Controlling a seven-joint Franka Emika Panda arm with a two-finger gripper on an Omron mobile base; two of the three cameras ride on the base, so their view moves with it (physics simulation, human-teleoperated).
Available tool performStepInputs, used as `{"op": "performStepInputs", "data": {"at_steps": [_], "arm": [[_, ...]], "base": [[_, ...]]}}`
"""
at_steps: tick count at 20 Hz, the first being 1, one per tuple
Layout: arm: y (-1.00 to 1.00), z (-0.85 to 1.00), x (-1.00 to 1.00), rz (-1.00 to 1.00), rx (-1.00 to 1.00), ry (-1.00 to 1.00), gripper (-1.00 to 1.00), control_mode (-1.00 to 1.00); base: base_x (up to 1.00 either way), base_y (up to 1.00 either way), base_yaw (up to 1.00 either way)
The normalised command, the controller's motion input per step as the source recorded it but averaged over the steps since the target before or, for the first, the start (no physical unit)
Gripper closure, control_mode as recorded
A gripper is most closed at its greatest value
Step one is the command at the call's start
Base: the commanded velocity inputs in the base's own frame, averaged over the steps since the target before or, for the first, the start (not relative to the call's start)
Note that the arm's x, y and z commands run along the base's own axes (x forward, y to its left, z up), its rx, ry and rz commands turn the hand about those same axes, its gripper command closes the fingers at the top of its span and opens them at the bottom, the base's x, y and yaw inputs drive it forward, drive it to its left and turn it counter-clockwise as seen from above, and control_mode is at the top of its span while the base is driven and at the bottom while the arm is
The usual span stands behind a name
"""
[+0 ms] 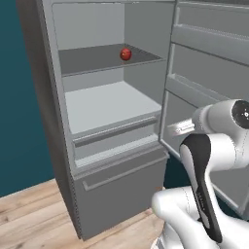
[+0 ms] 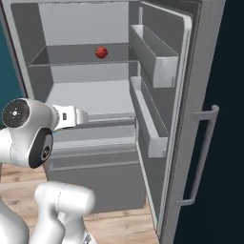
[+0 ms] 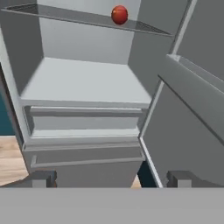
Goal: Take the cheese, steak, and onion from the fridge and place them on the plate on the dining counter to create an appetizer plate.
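- The onion (image 1: 126, 54) sits on the fridge (image 1: 53, 121) upper shelf (image 1: 97, 61) (towards its right end).
- Drawers (image 1: 116, 141) lie below; the door (image 2: 164, 109) stands right.

Base views: behind arm, left and right, facing the open fridge (image 1: 104, 116) near; both share its shelves. Hand view: low, nearer, facing same shelves and drawers.

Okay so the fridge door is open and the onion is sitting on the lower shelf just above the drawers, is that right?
Not quite. The fridge door is open, but the onion sits on the upper shelf, near its front right, not on the lower one just above the drawers. The left base view shows this plainly, and the right base view agrees.
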Motion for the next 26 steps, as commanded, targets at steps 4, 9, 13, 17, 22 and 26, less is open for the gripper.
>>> {"op": "performStepInputs", "data": {"at_steps": [4, 9, 13, 17, 22, 26], "arm": [[0.00, 0.00, 0.00, 0.00, 0.00, 0.00, -1.00, 1.00], [0.00, 0.00, 0.00, 0.00, 0.00, 0.00, -1.00, 1.00], [0.00, 0.00, 0.00, 0.00, 0.00, 0.00, -1.00, 1.00], [0.00, 0.00, 0.00, 0.00, 0.00, 0.00, -1.00, 1.00], [0.00, 0.00, 0.00, 0.00, 0.00, 0.00, -1.00, 1.00], [0.00, 0.00, 0.00, 0.00, 0.00, 0.00, -1.00, 1.00]], "base": [[1.00, 0.00, 0.00], [1.00, 0.00, 0.00], [0.99, -0.17, 0.00], [0.80, -0.23, 0.00], [0.33, -0.03, 0.00], [0.15, 0.00, 0.00]]}}
